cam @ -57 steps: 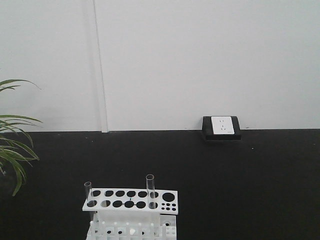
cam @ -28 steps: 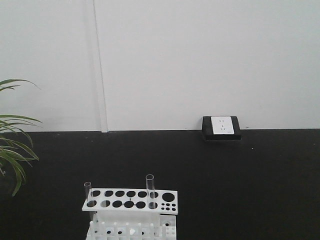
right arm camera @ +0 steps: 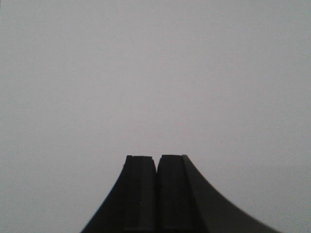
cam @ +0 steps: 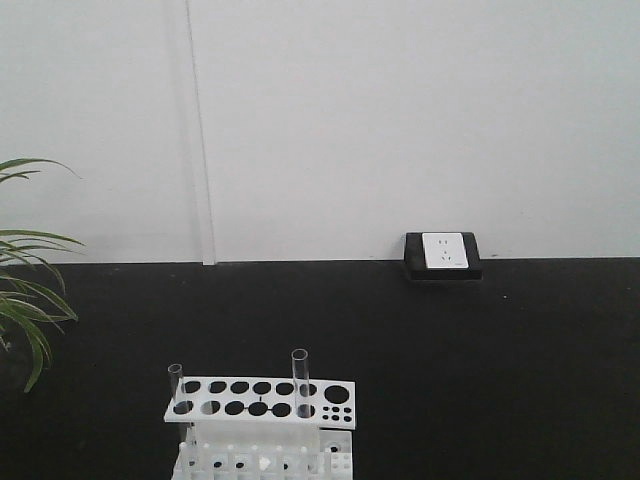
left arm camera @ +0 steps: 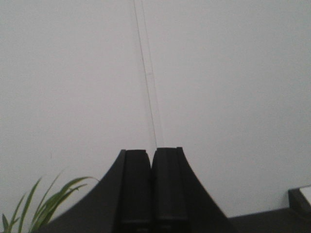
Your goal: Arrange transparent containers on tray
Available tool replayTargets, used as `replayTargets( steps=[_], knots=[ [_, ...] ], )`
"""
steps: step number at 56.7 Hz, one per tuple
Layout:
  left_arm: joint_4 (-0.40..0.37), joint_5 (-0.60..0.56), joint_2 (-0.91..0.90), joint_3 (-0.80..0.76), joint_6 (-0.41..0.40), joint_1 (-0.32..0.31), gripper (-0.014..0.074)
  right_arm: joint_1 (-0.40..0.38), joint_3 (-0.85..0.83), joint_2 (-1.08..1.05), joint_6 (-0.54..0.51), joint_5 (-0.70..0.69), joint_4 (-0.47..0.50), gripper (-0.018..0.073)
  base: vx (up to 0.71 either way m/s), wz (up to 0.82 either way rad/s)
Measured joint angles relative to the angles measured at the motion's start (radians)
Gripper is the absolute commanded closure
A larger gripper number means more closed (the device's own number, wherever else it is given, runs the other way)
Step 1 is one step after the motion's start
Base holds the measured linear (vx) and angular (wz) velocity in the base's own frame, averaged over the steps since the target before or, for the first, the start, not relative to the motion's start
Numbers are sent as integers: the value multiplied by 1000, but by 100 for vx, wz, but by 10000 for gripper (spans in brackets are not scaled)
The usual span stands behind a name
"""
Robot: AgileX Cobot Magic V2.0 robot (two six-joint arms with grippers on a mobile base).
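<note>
Little of the task appears to have been done, as far as can be judged. Well to the left of the white rack (cam: 260, 398), only a green plant (cam: 25, 290) is seen at the edge of the black table (cam: 500, 370). At the rack's left end one test tube (cam: 176, 385) is held upright in a hole, and toward its right end a second test tube (cam: 300, 380) is held upright likewise; both are thin, clear and open at the rim, and their lower parts are hidden within the rack's tiers. The other holes are seen as dark and unfilled. No tray is shown in any view, so it cannot be told whether any tube has been laid on it; the two tubes in the rack are judged to be left to move. Well to the right of the rack, a black box with a white socket (cam: 443, 255) is set against the wall. Neither arm is caught in the front view. In the wrist views, the left gripper (left arm camera: 152, 160) is seen with its fingers pressed together and nothing between them, pointed at the wall, and the right gripper (right arm camera: 156, 162) is seen the same way, closed up on nothing, before a bare grey wall.
</note>
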Motion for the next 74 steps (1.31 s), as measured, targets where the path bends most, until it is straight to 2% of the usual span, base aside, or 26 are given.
replayTargets(
  steps=[14, 26, 31, 44, 50, 54, 66, 74],
  knots=[
    [0, 9, 101, -1, 0, 0, 569, 0, -7, 101, 37, 33, 0, 557, 0, 0],
    [0, 10, 107, -1, 0, 0, 440, 0, -7, 104, 38, 33, 0, 445, 0, 0],
    [0, 10, 109, -1, 0, 0, 354, 0, -7, 104, 38, 33, 0, 344, 0, 0],
    [0, 27, 117, -1, -1, 0, 72, 0, -8, 104, 39, 64, 0, -1, 0, 0],
    [0, 27, 117, -1, -1, 0, 4, 0, -8, 107, 39, 73, 0, -118, 0, 0],
    [0, 27, 117, -1, -1, 0, -16, 0, -8, 107, 39, 75, 0, -161, 0, 0],
    [-1, 21, 116, -1, -5, 0, 5, 0, -8, 107, 46, 77, 1, -157, 0, 0],
    [-1, -4, 116, -1, -45, 0, 41, 2, -8, 109, 87, 74, 3, -117, 0, 0]
  ],
)
